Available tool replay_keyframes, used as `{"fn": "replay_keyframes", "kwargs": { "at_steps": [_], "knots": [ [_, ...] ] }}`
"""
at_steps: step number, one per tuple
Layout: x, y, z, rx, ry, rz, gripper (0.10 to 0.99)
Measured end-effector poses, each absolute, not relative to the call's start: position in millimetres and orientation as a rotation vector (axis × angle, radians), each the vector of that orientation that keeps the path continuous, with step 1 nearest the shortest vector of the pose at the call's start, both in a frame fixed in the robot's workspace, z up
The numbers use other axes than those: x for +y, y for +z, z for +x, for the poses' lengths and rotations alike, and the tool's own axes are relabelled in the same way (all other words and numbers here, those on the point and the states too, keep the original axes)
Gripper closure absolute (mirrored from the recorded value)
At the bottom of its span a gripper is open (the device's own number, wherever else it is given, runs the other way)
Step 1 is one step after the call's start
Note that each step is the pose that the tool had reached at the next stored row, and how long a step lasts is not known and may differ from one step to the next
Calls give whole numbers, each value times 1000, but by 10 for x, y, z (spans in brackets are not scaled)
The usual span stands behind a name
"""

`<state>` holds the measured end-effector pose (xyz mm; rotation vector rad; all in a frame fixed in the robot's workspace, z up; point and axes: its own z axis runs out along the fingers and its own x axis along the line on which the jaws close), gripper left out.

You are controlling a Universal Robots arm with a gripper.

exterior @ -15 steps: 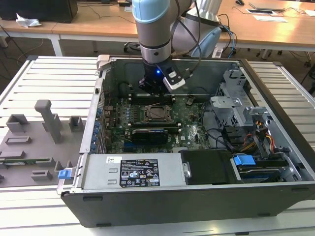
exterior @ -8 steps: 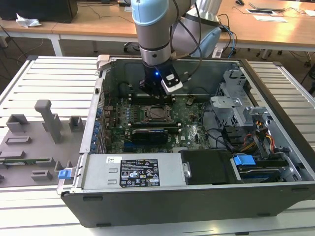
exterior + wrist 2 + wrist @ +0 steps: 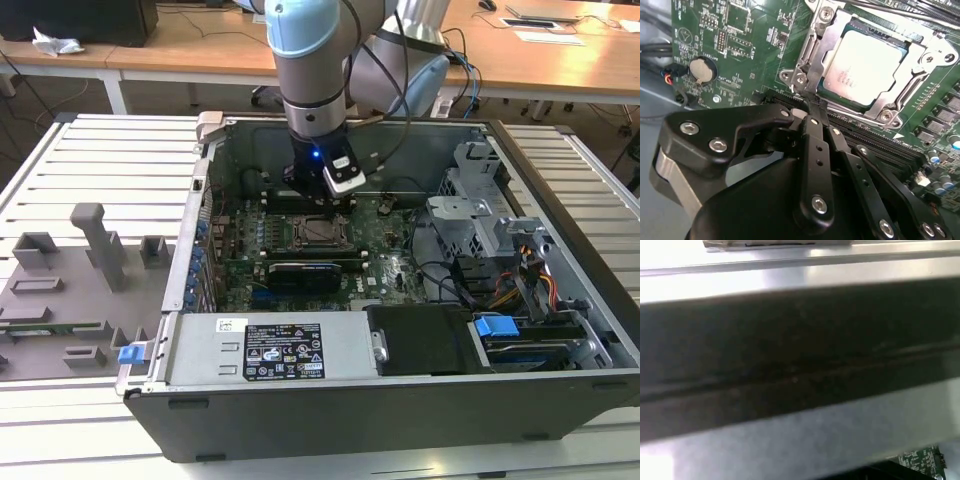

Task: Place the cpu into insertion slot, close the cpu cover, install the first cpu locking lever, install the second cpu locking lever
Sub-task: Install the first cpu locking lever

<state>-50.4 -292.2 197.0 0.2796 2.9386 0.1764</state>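
Silvery cpu [image 3: 865,65] sits under the cpu cover [image 3: 920,75]; my claw [image 3: 812,107], pinched together beside the socket corner, could slip and scrape the motherboard [image 3: 740,40].

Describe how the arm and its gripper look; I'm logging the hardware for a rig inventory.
The arm is built of thick silver-grey tube segments with pale blue joint caps and a black cable running along it. Near its wrist sit a small blue light and a white-and-black camera module. The gripper is matte black, made of flat linked bars with silver screw heads.
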Motion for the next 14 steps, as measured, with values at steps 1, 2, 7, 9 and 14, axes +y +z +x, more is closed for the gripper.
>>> {"fn": "replay_keyframes", "kwargs": {
  "at_steps": [1,2,7,9,14],
  "knots": [
    [-2923,1972,-504,2938,175,285,980],
    [-2922,1970,-503,2938,175,285,980],
    [-2925,1969,-503,2938,171,286,980],
    [-2924,1972,-500,2937,173,285,980],
    [-2927,2075,-501,2939,170,285,980]
  ]
}}
